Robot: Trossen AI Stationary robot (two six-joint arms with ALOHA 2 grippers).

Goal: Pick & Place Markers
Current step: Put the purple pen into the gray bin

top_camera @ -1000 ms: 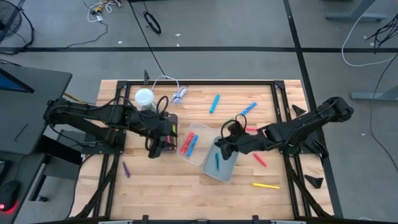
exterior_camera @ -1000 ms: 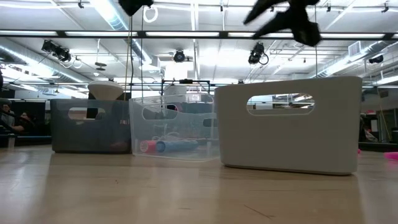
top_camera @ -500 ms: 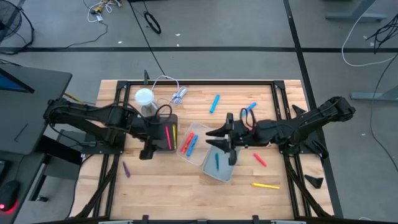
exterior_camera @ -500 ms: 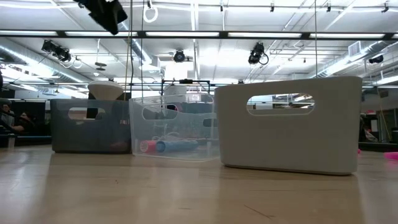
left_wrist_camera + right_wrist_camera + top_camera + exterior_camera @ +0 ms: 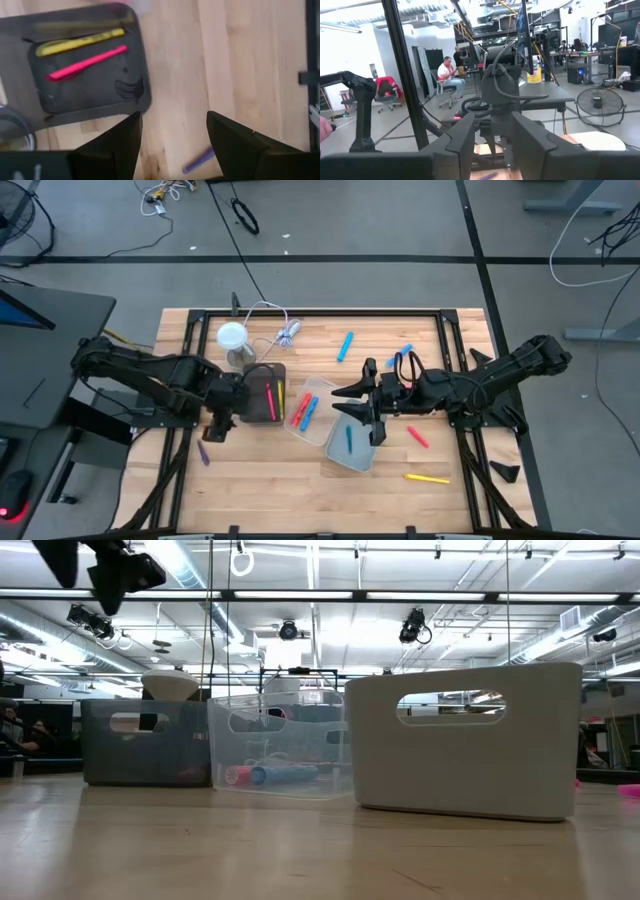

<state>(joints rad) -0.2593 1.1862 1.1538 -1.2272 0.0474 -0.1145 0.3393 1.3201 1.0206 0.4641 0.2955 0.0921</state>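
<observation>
My left gripper [image 5: 213, 428] [image 5: 172, 142] points down, open, over bare wood just left of the dark bin [image 5: 262, 392]. That bin holds a yellow marker [image 5: 80, 41] and a pink marker [image 5: 85, 63]. A purple marker [image 5: 200, 160] [image 5: 203, 452] lies flat on the table close below the left fingers. My right gripper [image 5: 362, 412] [image 5: 492, 145] is raised, level and open, with nothing in it, over the clear bin [image 5: 308, 410] and white bin [image 5: 352, 443]. The clear bin holds red and blue markers; the white bin holds a blue marker [image 5: 348, 442].
Loose markers lie on the table: blue ones [image 5: 345, 345] [image 5: 400, 355] toward the far edge, a red one [image 5: 418, 437] and a yellow one [image 5: 427, 478] near right. A white lamp [image 5: 232, 337] and a cable bundle [image 5: 285, 332] sit far left.
My left gripper has moved from over the dark bin toward the table's left edge, sinking a little and tipping to point down. My right gripper has risen from above the white bin, tipped up from pointing down to level, and rolled.
</observation>
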